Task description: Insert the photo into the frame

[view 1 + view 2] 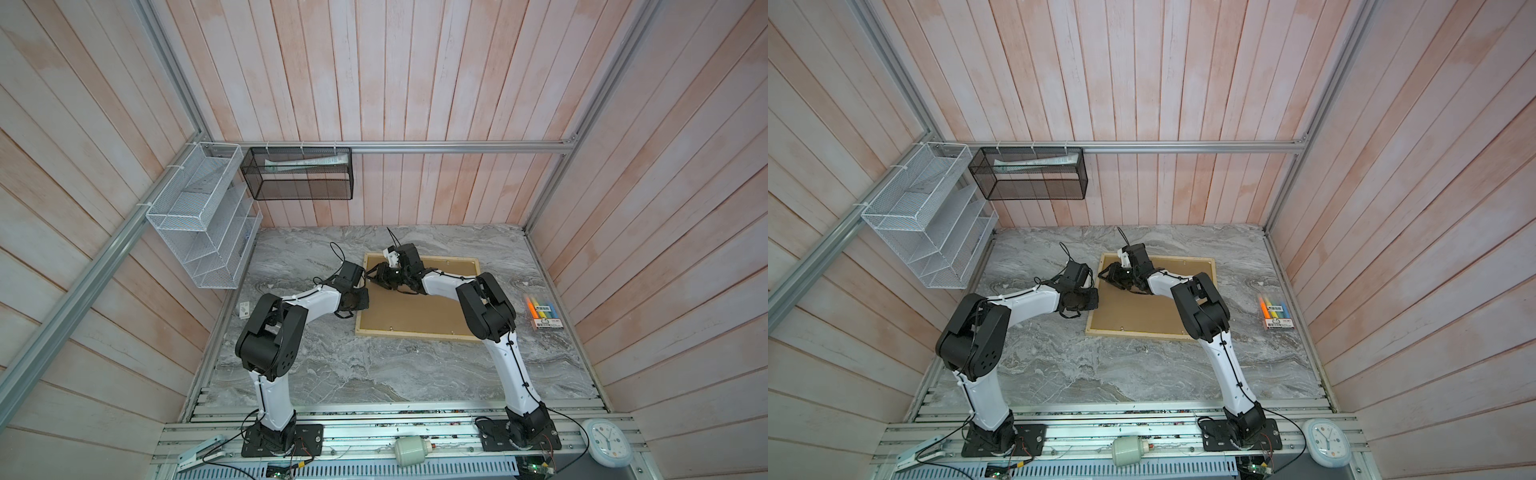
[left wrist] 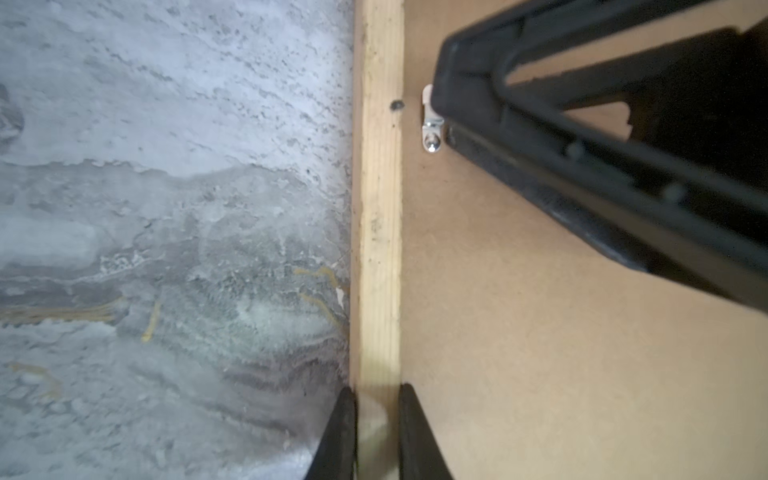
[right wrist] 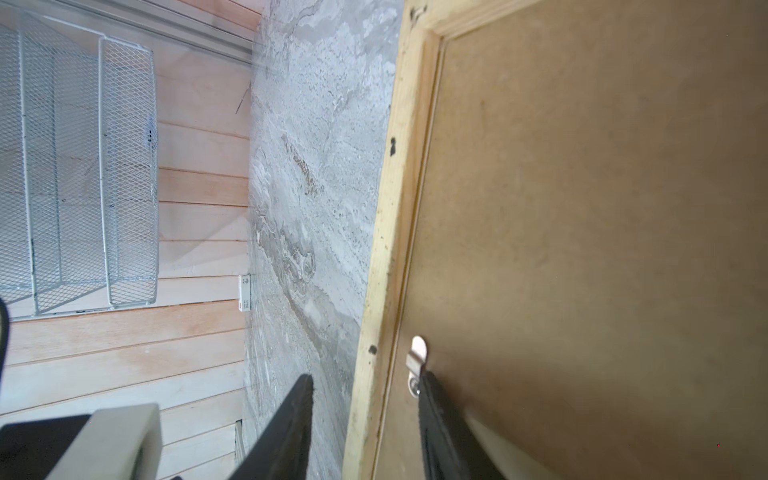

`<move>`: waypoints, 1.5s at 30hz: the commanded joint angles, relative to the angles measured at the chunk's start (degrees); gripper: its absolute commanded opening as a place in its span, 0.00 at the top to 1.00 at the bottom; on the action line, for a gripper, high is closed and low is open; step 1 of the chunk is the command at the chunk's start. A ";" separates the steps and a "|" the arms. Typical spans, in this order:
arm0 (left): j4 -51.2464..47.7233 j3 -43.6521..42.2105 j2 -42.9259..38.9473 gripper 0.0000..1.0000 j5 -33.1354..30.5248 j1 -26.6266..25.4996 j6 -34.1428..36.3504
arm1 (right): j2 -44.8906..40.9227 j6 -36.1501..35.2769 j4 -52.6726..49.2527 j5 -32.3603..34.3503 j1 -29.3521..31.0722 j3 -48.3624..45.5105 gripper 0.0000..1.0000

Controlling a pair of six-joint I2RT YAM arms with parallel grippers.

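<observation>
The frame [image 1: 415,316] [image 1: 1142,311] lies back-up on the marble table, its brown fibreboard back facing up inside pale wood rails. My left gripper [image 1: 362,298] [image 1: 1094,300] [image 2: 377,395] is shut on the frame's left rail [image 2: 378,208], one finger pressed to each side. My right gripper [image 1: 371,277] [image 1: 1102,277] [image 3: 365,378] stands open just inside the same rail farther back. Its lower finger rests on the back board beside a small metal clip [image 3: 415,357] [image 2: 432,129]. The photo is out of view.
A pack of coloured markers [image 1: 542,313] lies right of the frame. A white wire rack [image 1: 199,216] and a black mesh basket [image 1: 297,174] hang on the walls at the back left. A small white tag [image 1: 244,309] sits at the table's left edge.
</observation>
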 commanded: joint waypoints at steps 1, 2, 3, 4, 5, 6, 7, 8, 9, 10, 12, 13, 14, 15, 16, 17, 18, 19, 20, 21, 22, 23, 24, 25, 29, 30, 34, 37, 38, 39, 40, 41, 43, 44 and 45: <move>-0.82 -1.79 0.81 0.87 8.73 -1.71 -2.38 | 3.37 5.36 -0.76 2.23 0.26 -0.72 0.56; -0.76 -1.76 0.80 0.87 8.77 -1.81 -2.47 | 3.63 7.20 1.05 1.79 0.32 -1.36 0.56; -0.68 -1.71 0.80 0.87 8.83 -1.89 -2.46 | 3.98 9.13 2.86 1.35 0.37 -1.96 0.56; -0.72 -1.68 0.84 0.87 8.86 -1.99 -2.43 | 4.27 10.71 4.20 1.04 0.59 -2.32 0.56; -0.71 -1.67 0.81 0.87 8.94 -2.07 -2.38 | 4.60 12.40 5.57 0.90 0.75 -2.79 0.56; -0.71 -1.67 0.72 0.87 8.98 -2.08 -2.35 | 4.82 14.00 6.75 0.99 0.84 -3.29 0.56; -0.71 -1.67 0.63 0.87 8.97 -2.08 -2.30 | 4.83 15.24 7.77 1.35 1.04 -3.79 0.56; -0.62 -1.67 0.59 0.88 9.03 -2.08 -2.41 | 4.78 16.59 8.72 1.81 1.30 -4.48 0.56; -0.55 -1.75 0.47 0.88 9.18 -2.15 -2.42 | 4.61 17.76 9.43 2.62 1.55 -5.15 0.56; -0.49 -1.84 0.39 0.88 9.23 -2.16 -2.39 | 4.49 18.62 10.02 3.17 1.80 -5.63 0.56; -0.40 -2.01 0.27 0.88 9.22 -2.25 -2.41 | 4.37 20.02 11.07 3.94 2.20 -6.13 0.56; -0.37 -2.06 0.27 0.88 9.35 -2.23 -2.38 | 4.54 19.95 10.70 3.95 2.38 -5.46 0.56; -0.34 -2.20 0.28 0.88 9.32 -2.25 -2.35 | 4.88 19.41 9.60 3.83 2.54 -4.45 0.56; -0.31 -2.20 0.36 0.88 9.33 -2.21 -2.34 | 5.19 18.84 8.73 3.75 2.60 -3.53 0.56; -0.36 -2.26 0.36 0.88 9.34 -2.26 -2.22 | 5.48 18.18 7.79 3.64 2.56 -2.68 0.56; -0.28 -2.36 0.34 0.88 9.30 -2.30 -2.25 | 5.62 17.65 7.28 3.70 2.61 -2.30 0.56; -0.32 -2.44 0.31 0.89 9.34 -2.24 -2.25 | 5.68 17.06 6.97 3.81 2.57 -2.21 0.56; -0.19 -2.54 0.19 0.89 9.38 -2.28 -2.21 | 5.75 15.76 5.67 3.81 2.59 -1.74 0.56; -0.19 -2.70 0.10 0.89 9.25 -2.29 -2.21 | 5.83 14.41 4.13 3.90 2.57 -1.28 0.56; -0.28 -2.72 0.05 0.89 9.10 -2.25 -2.14 | 5.83 13.36 3.20 4.07 2.50 -1.30 0.56; -0.27 -2.82 -0.03 0.89 8.99 -2.25 -2.15 | 5.76 12.26 2.39 4.28 2.41 -1.66 0.56; -0.32 -2.83 -0.01 0.89 9.01 -2.25 -2.06 | 5.50 11.38 2.00 4.59 2.38 -2.37 0.56; -0.30 -2.94 -0.15 0.89 8.95 -2.24 -2.03 | 5.28 10.61 1.92 4.88 2.34 -2.99 0.56; -0.28 -2.99 -0.19 0.89 9.01 -2.25 -2.08 | 5.39 9.21 1.11 4.54 2.28 -2.64 0.56; -0.10 -3.07 -0.20 0.89 8.86 -2.25 -2.07 | 7.30 1.94 -7.00 3.93 2.12 2.65 0.56; -0.19 -3.07 -0.26 0.89 8.75 -2.25 -2.04 | 7.70 0.36 -9.03 3.98 2.04 4.08 0.57; -0.34 -3.07 -0.25 0.89 8.27 -2.25 -1.86 | 9.79 -5.64 -14.56 0.40 2.05 9.08 0.57; -0.36 -2.90 -0.08 0.89 8.27 -2.16 -1.85 | 11.24 -8.07 -17.36 -1.86 2.12 11.44 0.57; -0.36 -2.90 -0.08 0.89 8.27 -2.16 -2.02 | 11.31 -8.46 -17.33 -2.33 2.12 11.32 0.57; -0.42 -2.90 -0.08 0.89 8.31 -2.16 -1.95 | 11.25 -8.69 -17.33 -2.81 2.12 11.20 0.57; -0.36 -2.89 -0.04 0.89 8.33 -2.16 -2.02 | 11.26 -9.08 -17.44 -3.32 2.13 11.13 0.57; -0.36 -2.91 0.01 0.89 8.31 -2.16 -1.96 | 11.17 -9.58 -17.29 -3.94 2.23 10.94 0.57; -0.58 -2.81 0.14 0.89 8.21 -2.16 -1.87 | 11.14 -10.28 -17.56 -4.72 2.21 10.94 0.57; -0.66 -2.72 0.26 0.89 8.20 -2.12 -1.77 | 11.07 -10.56 -17.59 -5.16 2.28 10.91 0.57; -0.75 -2.61 0.46 0.89 8.13 -2.08 -1.81 | 10.99 -10.74 -17.63 -5.35 2.21 10.85 0.58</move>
